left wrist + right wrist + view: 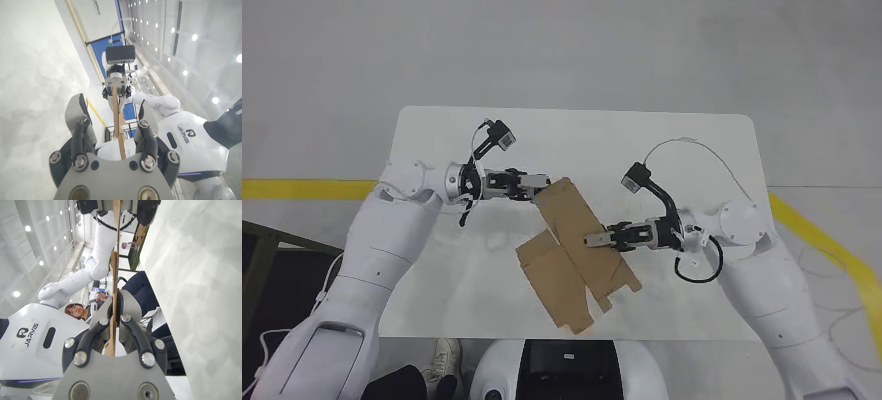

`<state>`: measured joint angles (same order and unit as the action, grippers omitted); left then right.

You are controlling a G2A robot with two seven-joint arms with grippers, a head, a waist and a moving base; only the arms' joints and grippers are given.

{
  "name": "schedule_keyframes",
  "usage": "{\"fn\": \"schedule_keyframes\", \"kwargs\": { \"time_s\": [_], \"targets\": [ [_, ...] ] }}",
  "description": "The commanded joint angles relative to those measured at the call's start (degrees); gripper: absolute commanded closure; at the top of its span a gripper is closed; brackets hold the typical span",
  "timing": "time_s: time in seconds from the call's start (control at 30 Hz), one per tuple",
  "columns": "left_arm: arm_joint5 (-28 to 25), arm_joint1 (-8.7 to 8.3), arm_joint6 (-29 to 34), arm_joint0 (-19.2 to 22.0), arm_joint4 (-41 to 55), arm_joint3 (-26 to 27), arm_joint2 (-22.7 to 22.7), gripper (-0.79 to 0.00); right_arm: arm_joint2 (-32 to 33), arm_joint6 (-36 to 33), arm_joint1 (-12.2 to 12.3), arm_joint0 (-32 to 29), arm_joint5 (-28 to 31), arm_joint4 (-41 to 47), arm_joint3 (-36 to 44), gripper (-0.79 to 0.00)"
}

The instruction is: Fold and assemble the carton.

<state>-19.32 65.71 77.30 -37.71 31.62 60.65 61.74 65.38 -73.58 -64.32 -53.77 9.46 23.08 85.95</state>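
Carton (572,250) hangs flat over the middle of the table (692,150), spanning the gap between the two arms. The right end effector (592,240) is clamped on it from the right side, and its fingers (105,308) press both faces of the board. The left end effector (542,185) sits at the carton's far corner with its fingers (81,106) spread wide. The board's edge runs between them without touching either pad.

The table is white with rounded corners. It stands on a grey floor (562,50) crossed by a yellow line (302,188). Round ceiling lights (194,37) show overhead in the wrist views.

The carton is plain brown cardboard, still an unfolded blank. It has several joined panels and notched flaps along its near edge. From both wrists it appears edge-on as a thin strip. Whether its near flaps touch the table cannot be told.
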Motion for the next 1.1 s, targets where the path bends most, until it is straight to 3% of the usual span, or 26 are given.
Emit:
{"fn": "schedule_keyframes", "kwargs": {
  "time_s": [0.0, 0.4, 0.67, 1.07],
  "targets": [
    [2.3, -0.12, -3.1, -0.4, -0.2, 0.8, 0.5, -0.785, 1.0, 4.2, 0.1, -0.7, -0.2, -1.0, 0.5, 0.000],
    [9.7, -1.08, -9.9, -4.0, -3.4, 7.7, 2.5, -0.785, 6.6, 29.0, 0.5, -7.7, 0.5, -8.1, 7.4, 0.000],
    [13.3, -0.79, -10.7, -5.1, -1.5, 9.3, 1.4, -0.785, 5.8, 47.2, -0.3, -13.0, 1.8, -13.3, 11.9, 0.000],
    [15.6, 0.19, -13.0, -5.1, -0.1, 10.4, -1.3, -0.785, 1.4, 55.9, -1.9, -12.5, 0.1, -15.1, 12.1, 0.000]
  ]
}}
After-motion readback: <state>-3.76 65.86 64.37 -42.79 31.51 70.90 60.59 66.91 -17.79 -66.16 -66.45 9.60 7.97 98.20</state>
